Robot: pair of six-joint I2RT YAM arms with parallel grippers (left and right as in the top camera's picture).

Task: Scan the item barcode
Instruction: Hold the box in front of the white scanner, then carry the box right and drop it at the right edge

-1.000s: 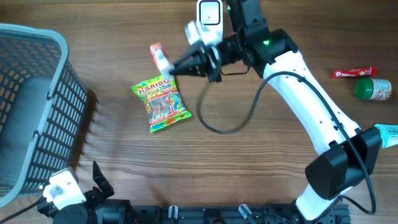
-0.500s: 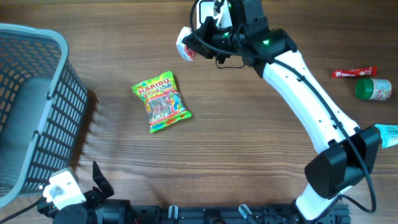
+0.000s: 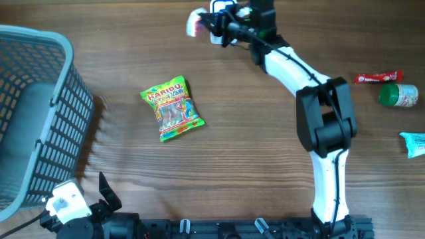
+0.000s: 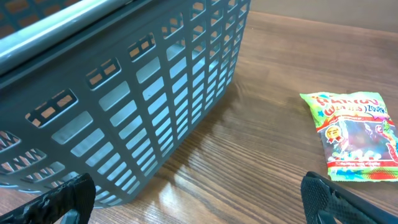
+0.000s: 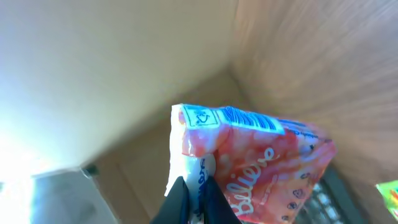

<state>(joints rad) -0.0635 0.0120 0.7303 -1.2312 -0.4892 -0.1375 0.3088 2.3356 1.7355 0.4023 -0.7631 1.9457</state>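
Got the right gripper [image 3: 207,22] stretched way out to the far edge of the table [image 3: 252,172], clamped shut on a pink snack packet [image 3: 194,22]. Sticking out past the fingertips toward the left side in the overhead shot, a bit blurry there. Way clearer from the right wrist cam: pinched by its white seam between the 2 fingers [image 5: 179,204], pink printed face toward the lens, blue print strip along the top edge. Can't say for sure about a barcode in that strip, too soft to read.

As for the left gripper [image 4: 198,200]: spread wide open, nothing in it, held up high at the near edge just beside the grey basket [image 4: 155,93].

Also on the wood: 1 Haribo gummy bag [image 3: 172,110] lying flat around the middle, well apart from both grippers. Over on the right side, 1 red wrapper [image 3: 377,78] near a green-capped bottle [image 3: 398,95], plus 1 teal packet [image 3: 413,143] half cut off by the frame edge.
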